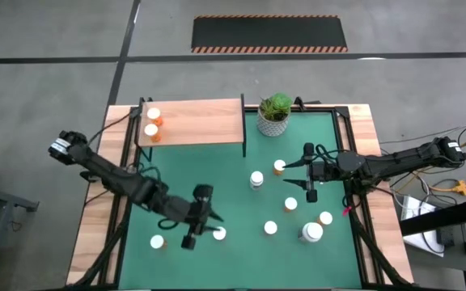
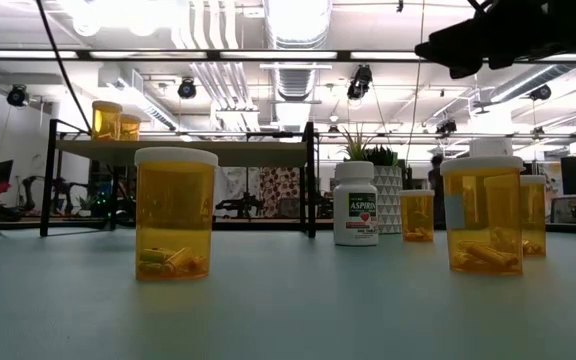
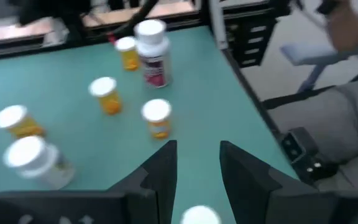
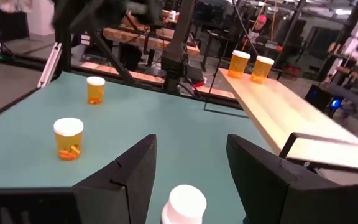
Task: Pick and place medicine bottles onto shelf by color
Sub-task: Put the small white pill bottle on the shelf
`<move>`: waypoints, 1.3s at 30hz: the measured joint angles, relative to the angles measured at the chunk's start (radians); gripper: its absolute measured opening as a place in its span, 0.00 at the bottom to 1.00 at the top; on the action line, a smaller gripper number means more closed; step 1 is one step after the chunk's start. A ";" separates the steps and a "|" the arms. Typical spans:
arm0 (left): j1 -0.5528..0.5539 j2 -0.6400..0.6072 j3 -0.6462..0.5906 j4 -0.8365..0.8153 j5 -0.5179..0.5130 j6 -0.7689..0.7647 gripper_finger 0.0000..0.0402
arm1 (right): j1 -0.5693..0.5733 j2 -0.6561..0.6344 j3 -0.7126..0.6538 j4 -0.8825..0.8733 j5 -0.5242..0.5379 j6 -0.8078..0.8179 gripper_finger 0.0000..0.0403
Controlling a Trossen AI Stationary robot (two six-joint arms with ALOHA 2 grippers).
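High view. I see two orange medicine bottles (image 1: pixel 152 123) already standing at the left end of the shelf (image 1: pixel 196 121), touching or nearly so. The rest remain on the green mat (image 1: pixel 233 186): I count eight white caps, six clustered on the right half and two at the near left. My left gripper (image 1: pixel 203 232) hovers just beside one of those near-left bottles (image 1: pixel 219 234); my right gripper (image 1: pixel 308 171) hangs near the bottle by the plant (image 1: pixel 275 113).

Low view. Both shelved orange bottles (image 2: pixel 114 120) show on the board, well behind the foreground. Still on the mat are several orange bottles, the nearest (image 2: pixel 175 213) holding a few pills, and a white aspirin bottle (image 2: pixel 356 203) (the first candidate, I judge, for a separate colour group).

Left wrist view. My left gripper (image 3: pixel 198 167) has its fingers spread apart and grips nothing; a white cap (image 3: pixel 200 216) lies just below the gap.

Right wrist view. My right gripper (image 4: pixel 190 163) is likewise spread and empty, with a white-capped bottle (image 4: pixel 184 204) between and below the fingers; the shelved pair (image 4: pixel 250 65) stands at the board's far end.

By my estimate the task is about a fifth done.
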 joint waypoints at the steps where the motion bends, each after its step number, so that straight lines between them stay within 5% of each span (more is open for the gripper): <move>1: -0.007 -0.001 -0.034 0.051 0.000 0.001 0.26 | 0.000 0.000 0.000 0.000 0.000 0.015 0.46; 7: -0.007 -0.007 -0.205 0.277 -0.004 0.027 0.26 | 0.000 0.000 0.000 0.002 0.000 0.127 0.46; 14: 0.056 -0.010 -0.347 0.556 0.001 0.260 0.26 | 0.000 0.020 0.000 0.064 0.000 0.137 0.46; 23: 0.206 -0.014 -0.384 0.608 0.229 0.378 0.26 | 0.000 0.166 0.006 0.347 -0.002 0.074 0.46; 27: 0.248 -0.014 -0.384 0.605 0.325 0.391 0.26 | 0.000 0.246 0.097 0.327 -0.009 0.062 0.46; 32: 0.253 -0.014 -0.391 0.592 0.343 0.415 0.26 | 0.000 0.340 0.278 0.128 -0.009 0.071 0.46; 39: 0.219 -0.055 -0.434 0.514 0.353 0.390 0.26 | 0.001 0.451 0.589 -0.413 -0.009 0.161 0.46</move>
